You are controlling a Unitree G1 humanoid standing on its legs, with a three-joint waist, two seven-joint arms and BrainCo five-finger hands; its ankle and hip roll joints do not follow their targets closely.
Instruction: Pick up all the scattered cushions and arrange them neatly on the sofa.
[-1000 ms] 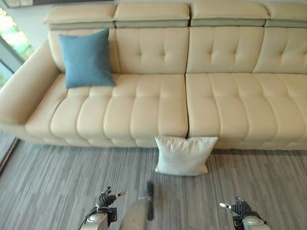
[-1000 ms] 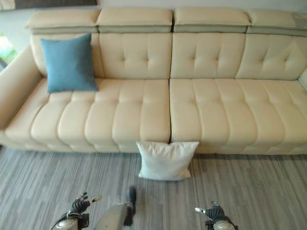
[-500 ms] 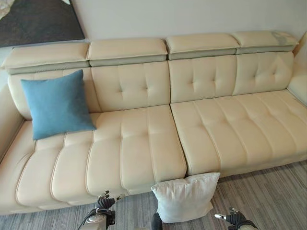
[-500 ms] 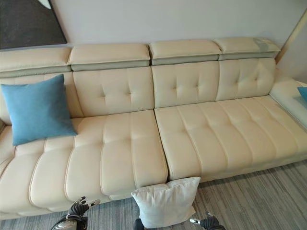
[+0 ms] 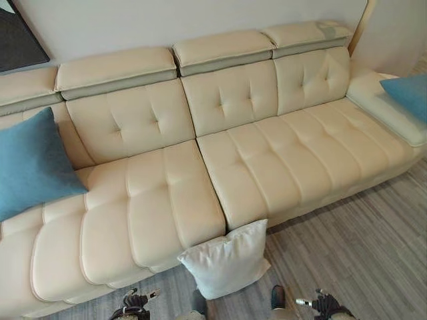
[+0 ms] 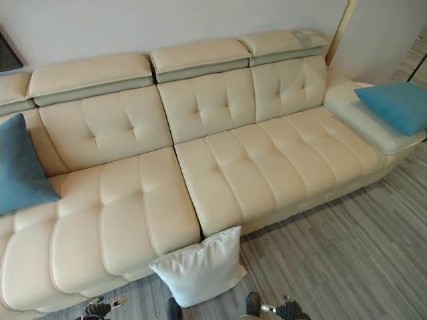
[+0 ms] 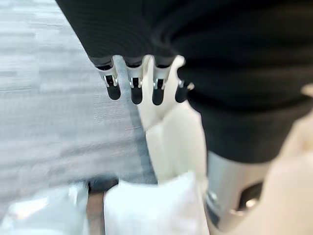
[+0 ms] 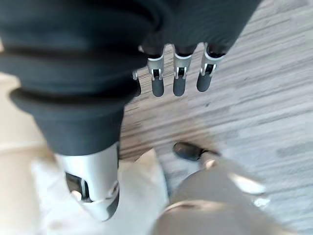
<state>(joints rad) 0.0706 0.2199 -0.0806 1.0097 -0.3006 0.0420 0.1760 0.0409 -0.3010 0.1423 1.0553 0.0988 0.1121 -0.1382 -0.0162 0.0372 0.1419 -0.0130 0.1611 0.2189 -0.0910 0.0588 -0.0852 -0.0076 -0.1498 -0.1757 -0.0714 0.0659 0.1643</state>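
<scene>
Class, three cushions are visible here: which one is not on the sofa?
The white cushion: it stands on the floor against the sofa front. Both blue cushions rest on the sofa.

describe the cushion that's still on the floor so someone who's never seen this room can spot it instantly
Start from the long cream sofa against the wall and find the seam between its two seat sections. On the grey striped floor at the foot of that seam, a white cushion leans against the sofa front. The two blue cushions are up on the sofa.
</scene>
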